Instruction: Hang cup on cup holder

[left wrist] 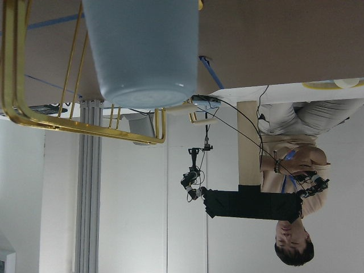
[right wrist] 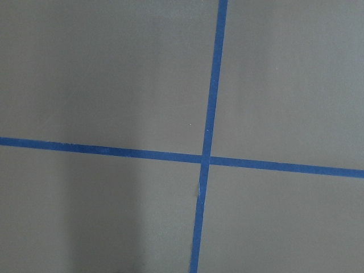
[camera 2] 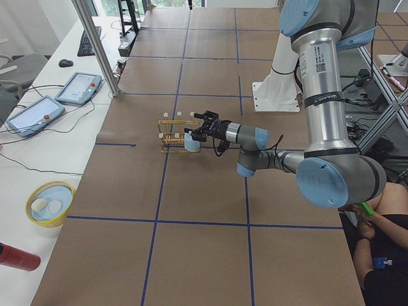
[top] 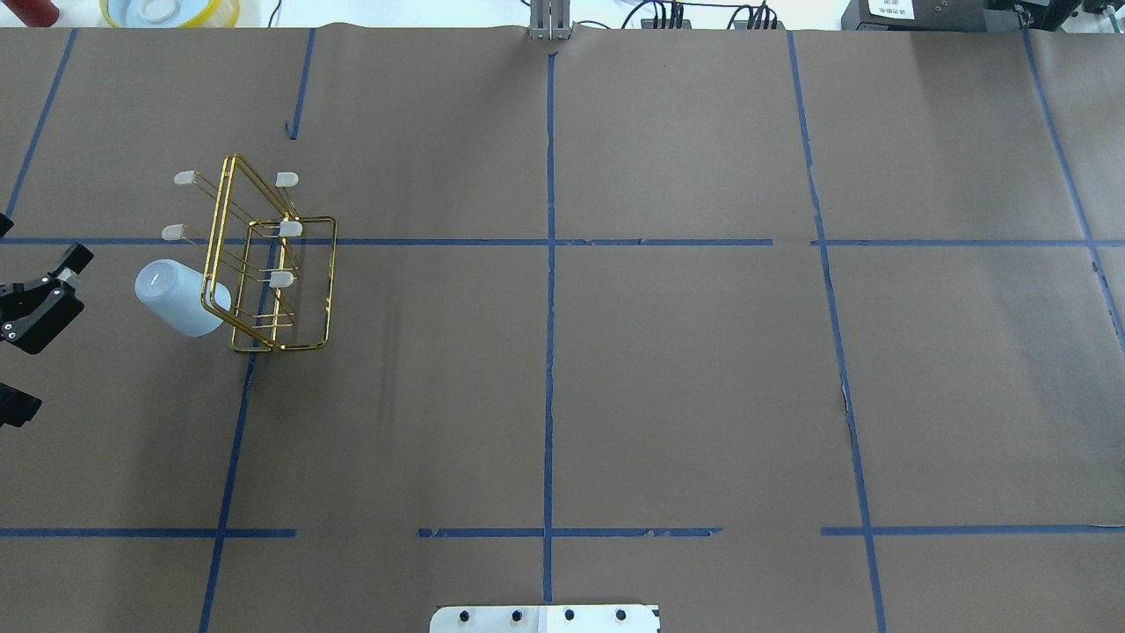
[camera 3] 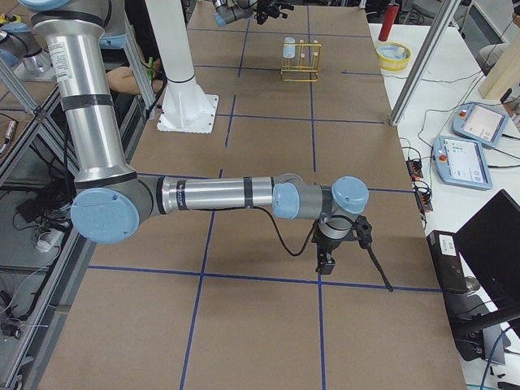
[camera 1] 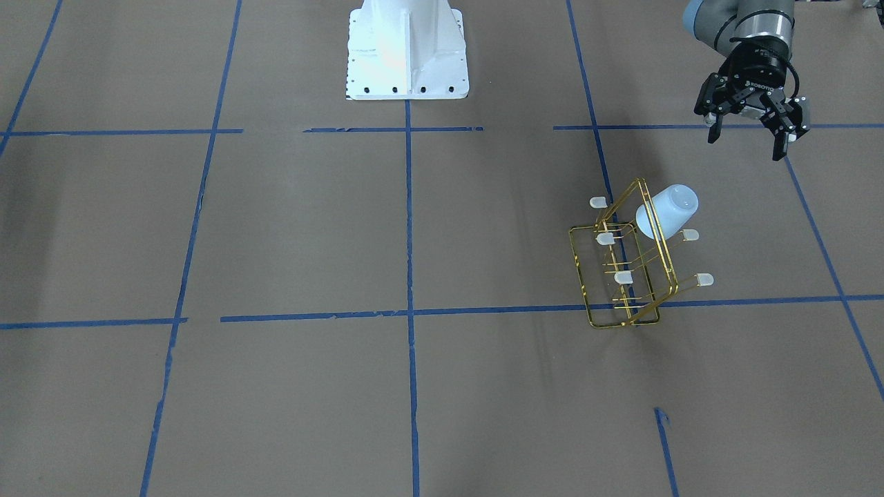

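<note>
The pale blue-white cup (camera 1: pixel 668 210) hangs upside down and tilted on an end prong of the gold wire cup holder (camera 1: pixel 632 319), which stands on the brown table. Overhead, the cup (top: pixel 180 297) is on the holder's (top: pixel 331 277) left side. My left gripper (camera 1: pixel 747 141) is open and empty, drawn back a short way from the cup; it also shows at the left edge of the overhead view (top: pixel 53 338). The left wrist view shows the cup (left wrist: pixel 142 51) and holder wire (left wrist: pixel 79 122) close up. My right gripper (camera 3: pixel 325 264) hangs low over the table far from the holder; it is open and empty.
The other prongs carry only frosted caps (camera 1: pixel 704 279). A yellow bowl (top: pixel 171 10) and a red bottle (camera 2: pixel 16 257) sit beyond the table's far left end. The white robot base (camera 1: pixel 407 52) is at mid table. Blue tape lines (right wrist: pixel 207 158) cross the paper.
</note>
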